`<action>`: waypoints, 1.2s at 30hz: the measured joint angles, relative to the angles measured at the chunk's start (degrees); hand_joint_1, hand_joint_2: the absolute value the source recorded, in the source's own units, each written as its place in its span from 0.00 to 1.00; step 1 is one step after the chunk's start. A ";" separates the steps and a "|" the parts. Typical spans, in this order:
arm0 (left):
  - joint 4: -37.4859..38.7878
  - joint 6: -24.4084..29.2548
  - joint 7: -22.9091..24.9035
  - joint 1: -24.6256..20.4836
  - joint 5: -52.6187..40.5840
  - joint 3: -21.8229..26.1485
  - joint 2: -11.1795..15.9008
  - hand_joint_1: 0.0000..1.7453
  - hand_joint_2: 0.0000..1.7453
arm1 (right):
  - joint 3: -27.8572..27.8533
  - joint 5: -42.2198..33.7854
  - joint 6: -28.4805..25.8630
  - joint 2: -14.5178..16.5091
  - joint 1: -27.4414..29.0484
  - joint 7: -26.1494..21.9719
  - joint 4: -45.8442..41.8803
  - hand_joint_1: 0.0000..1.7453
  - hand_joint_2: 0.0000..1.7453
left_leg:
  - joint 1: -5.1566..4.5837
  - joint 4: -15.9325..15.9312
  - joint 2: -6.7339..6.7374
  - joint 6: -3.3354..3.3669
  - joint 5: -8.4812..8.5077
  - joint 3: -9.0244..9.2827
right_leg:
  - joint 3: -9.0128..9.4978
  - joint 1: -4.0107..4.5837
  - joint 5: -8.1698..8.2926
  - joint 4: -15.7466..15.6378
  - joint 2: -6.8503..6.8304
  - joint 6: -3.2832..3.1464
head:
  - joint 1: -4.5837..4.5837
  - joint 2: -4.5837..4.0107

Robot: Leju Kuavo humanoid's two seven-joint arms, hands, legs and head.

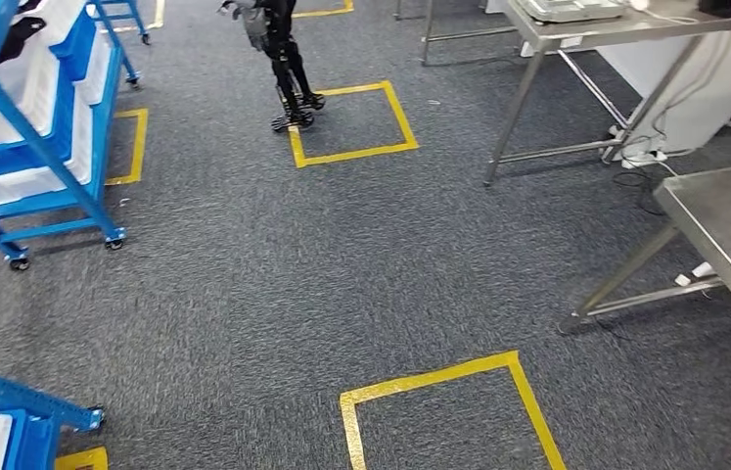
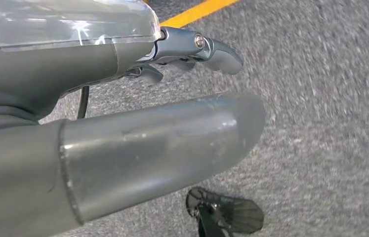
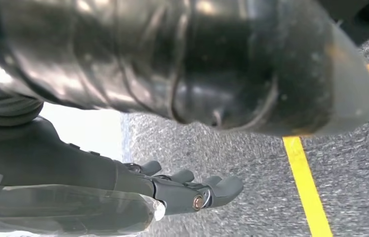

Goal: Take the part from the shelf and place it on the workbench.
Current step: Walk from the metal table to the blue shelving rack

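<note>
Nothing is held: the left robot hand [image 2: 162, 98] and right robot hand [image 3: 192, 148] hang loosely spread over the floor [image 1: 273, 284], since the blue shelf [image 1: 38, 137] at upper left is not yet reached.

The head view looks forward and down from high up over grey carpet [image 1: 244, 274] marked with yellow tape squares [image 1: 444, 406]. Each wrist view sits close behind its own hand, the left hand [image 2: 123, 148] and the right hand [image 3: 182, 192], facing down. All three views share that carpet and yellow tape.

Even overhead light, blurred wrist views
</note>
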 joint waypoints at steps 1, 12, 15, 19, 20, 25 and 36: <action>0.00 -0.01 -0.03 0.04 0.00 0.00 0.00 0.00 0.00 | -0.01 0.00 0.01 0.00 0.00 -0.04 0.00 0.00 0.00 | -0.07 0.05 -0.78 0.00 0.00 0.05 | -0.05 0.01 1.16 -0.39 0.17 -0.17 | 0.00 0.00; 0.00 -0.10 -0.19 0.20 0.00 0.00 -0.33 0.00 0.00 | -0.25 0.00 0.02 -0.16 0.02 -0.22 0.00 0.00 0.00 | 0.15 5.64 -0.80 -2.37 -2.84 -3.39 | 6.49 0.07 9.70 -16.77 1.45 -2.78 | -0.07 0.00; 0.00 -0.09 -0.20 0.02 0.00 0.00 -0.31 0.00 0.00 | -0.32 -0.02 0.10 -0.15 0.09 -0.23 0.00 0.00 0.00 | 0.50 15.29 1.21 -3.09 -6.97 -7.86 | 6.57 0.32 9.46 -16.78 -1.28 -3.07 | -0.09 0.00; 0.00 -0.05 -0.20 0.30 -0.01 0.02 -0.30 0.00 0.00 | -0.35 -0.04 0.15 -0.14 -0.02 -0.22 0.00 0.00 0.00 | 0.93 9.32 2.07 -3.55 -2.78 -4.25 | 6.93 0.27 9.02 -16.61 -3.68 -2.69 | -0.09 0.00; 0.00 -0.04 -0.20 0.30 0.00 0.02 -0.29 0.00 0.00 | -0.35 -0.04 0.15 -0.13 -0.02 -0.22 0.00 0.00 0.00 | 0.94 8.03 2.21 -3.56 -2.16 -3.53 | 6.99 0.26 8.97 -16.58 -3.86 -2.63 | -0.09 0.00; 0.00 -0.02 -0.26 0.20 -0.04 0.01 -0.27 0.00 0.00 | -0.37 -0.05 0.29 -0.12 -0.21 -0.23 0.00 0.00 0.00 | 0.43 1.90 3.92 -2.51 -0.80 -0.34 | 7.21 0.55 8.20 -16.07 -5.13 -1.52 | -0.04 0.00; 0.00 0.02 -0.51 0.11 -0.23 0.02 -0.29 0.00 0.00 | -0.54 -0.04 0.45 -0.15 -0.12 -0.19 0.00 0.00 0.00 | 0.02 0.55 -3.26 -0.55 0.00 -0.05 | 3.92 0.05 7.71 -10.67 3.10 -1.25 | 0.03 0.00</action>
